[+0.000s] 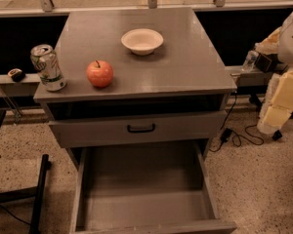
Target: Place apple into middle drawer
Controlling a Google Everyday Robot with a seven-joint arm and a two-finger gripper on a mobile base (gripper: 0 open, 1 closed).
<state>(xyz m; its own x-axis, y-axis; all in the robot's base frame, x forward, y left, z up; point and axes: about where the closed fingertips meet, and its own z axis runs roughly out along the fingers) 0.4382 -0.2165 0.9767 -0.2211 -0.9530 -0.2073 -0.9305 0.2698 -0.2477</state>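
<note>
Middle drawer (141, 199) sits nearest the lens, at 6 o'clock in the frame. It is pulled out, with a plain flat grey floor and low grey side walls.

Apple (99, 73) stands on the grey surface (185, 67) of the cabinet, in its front-left part, back from the front edge. It is small and round, red-orange, paler orange toward the top, with a short dark stem pointing up. It throws a soft shadow to its right. No sticker or label shows on it. It is outside the drawer, above and behind it.

At 9 o'clock from the apple, near the surface's left front corner, a drink can (48, 67) stands upright, apart from the apple. It is white and green with a red patch, and its lettering cannot be read. At 1 o'clock from the apple, a white bowl (142, 41) sits well apart, right way up.

At 5 o'clock from the apple, below the surface edge, is a grey drawer front (97, 130) with a black handle (141, 128).

Gripper (282, 101) is at 3 o'clock in the frame, by the right border. It shows as cream blocks, clear of the surface and over the speckled floor (263, 189). Jaws: parted.

Black cables (240, 138) lie on the floor by the cabinet's right side.
</note>
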